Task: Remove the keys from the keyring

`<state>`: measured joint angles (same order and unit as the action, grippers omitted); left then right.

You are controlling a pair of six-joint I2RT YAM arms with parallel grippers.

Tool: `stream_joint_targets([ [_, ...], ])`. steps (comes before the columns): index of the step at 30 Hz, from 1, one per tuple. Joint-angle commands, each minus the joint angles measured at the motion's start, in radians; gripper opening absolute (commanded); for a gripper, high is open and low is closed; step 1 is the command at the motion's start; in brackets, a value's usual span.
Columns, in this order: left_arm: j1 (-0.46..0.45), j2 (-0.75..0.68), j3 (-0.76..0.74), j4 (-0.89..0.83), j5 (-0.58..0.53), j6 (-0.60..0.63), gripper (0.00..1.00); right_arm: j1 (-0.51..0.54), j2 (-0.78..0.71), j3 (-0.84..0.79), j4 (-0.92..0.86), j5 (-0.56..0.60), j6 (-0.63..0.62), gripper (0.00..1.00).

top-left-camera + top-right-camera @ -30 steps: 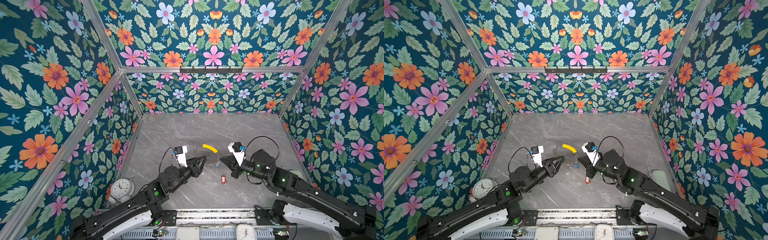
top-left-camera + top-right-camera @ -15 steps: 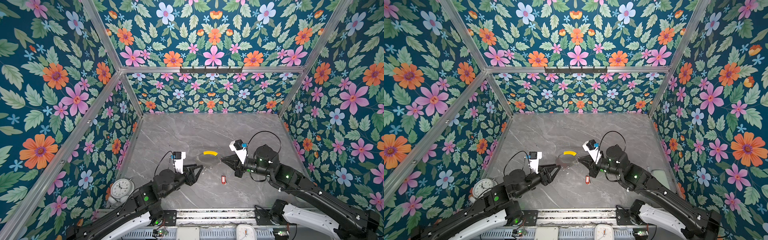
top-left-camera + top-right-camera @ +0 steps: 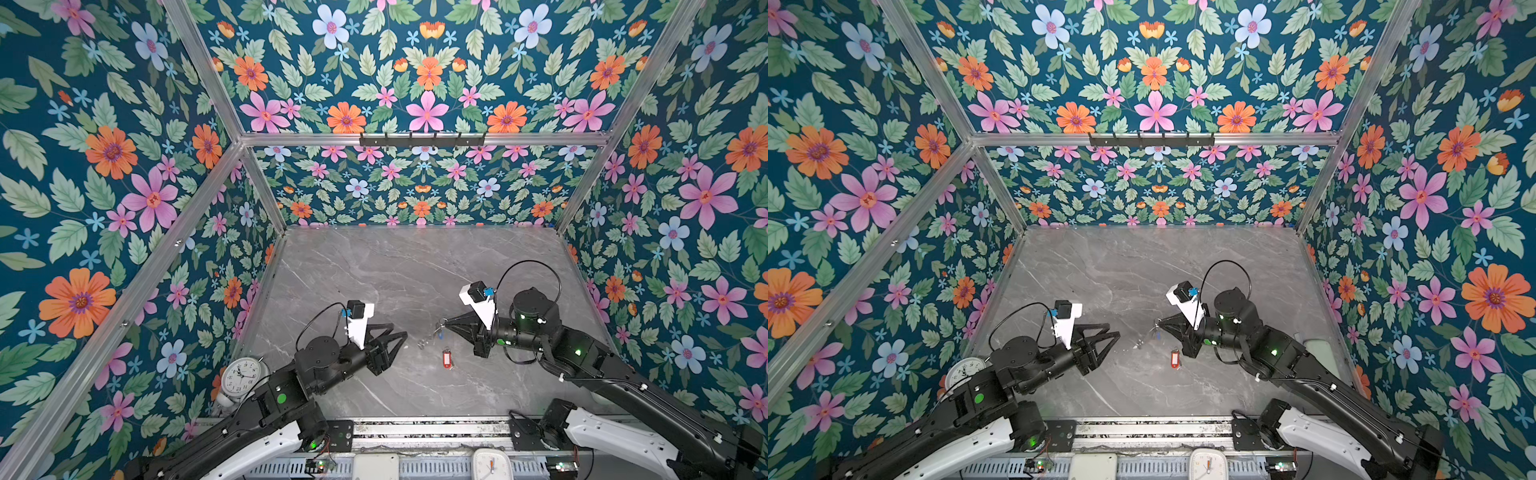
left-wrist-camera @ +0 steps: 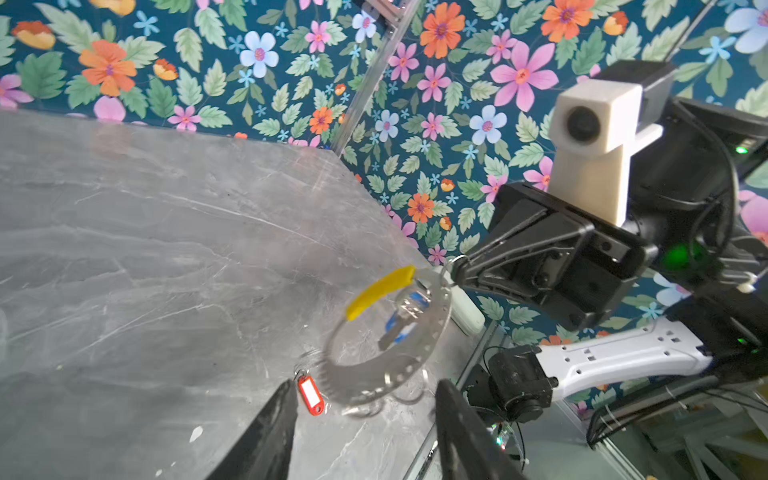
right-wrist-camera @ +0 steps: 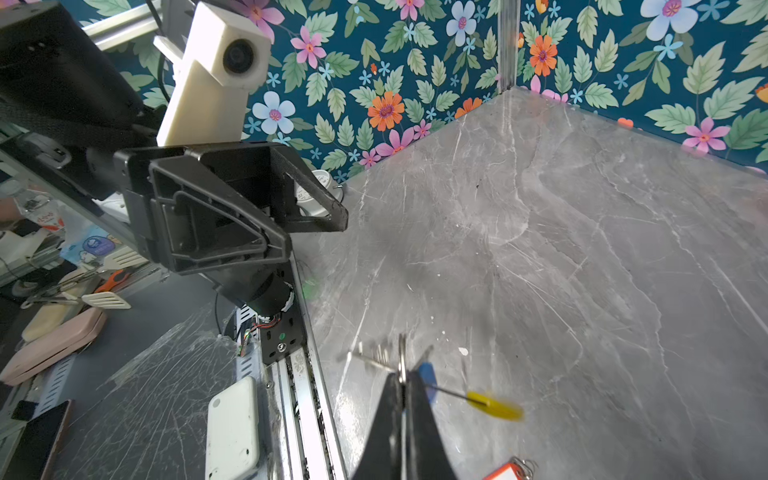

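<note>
**Item: keyring, one key off, one key on**

- Left claw (image 3: 395, 348): released, nothing between its fingers, well apart from the ring.
- Keyring (image 4: 439, 316): hangs from the right claw above the counter (image 3: 395, 270), smeared by swinging. The yellow sleeve (image 4: 380, 293) is on its upper arc.
- Blue-tag key (image 4: 399, 328): on the ring, dangling inside the hoop.
- Red-tag key (image 3: 446, 358): off the ring, flat on the counter just below the right claw.
- Right claw (image 3: 448, 326): clenched on the ring's wire.

Handling, as judged: the hoop is light, thin, springy and slick, and it pendulums when held at one point. The sleeve looks the surest place to hold it. The key is small, hard and slippery, so its plastic tag is the best hold.

Change from a second ago: the left claw stood close by the ring and narrower; it is now wider and drawn back. The sleeve showed plainly in both top views and is now lost to blur. The red-tag key lies where it did.
</note>
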<state>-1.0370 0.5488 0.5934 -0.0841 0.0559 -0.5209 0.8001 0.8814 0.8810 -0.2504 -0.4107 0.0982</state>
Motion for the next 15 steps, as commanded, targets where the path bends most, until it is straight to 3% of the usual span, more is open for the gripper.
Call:
stream_joint_targets([
  [1, 0.000, 0.058, 0.022, 0.173, 0.147, 0.100, 0.52, -0.009, -0.005, 0.011, 0.005, -0.110, -0.015, 0.00],
  [8, 0.000, 0.191, 0.058, 0.347, 0.335, 0.148, 0.39, -0.008, -0.003, 0.016, 0.008, -0.254, -0.011, 0.00],
  [15, 0.000, 0.202, 0.069, 0.361, 0.388, 0.161, 0.30, -0.028, -0.022, 0.010, 0.022, -0.341, 0.003, 0.00],
])
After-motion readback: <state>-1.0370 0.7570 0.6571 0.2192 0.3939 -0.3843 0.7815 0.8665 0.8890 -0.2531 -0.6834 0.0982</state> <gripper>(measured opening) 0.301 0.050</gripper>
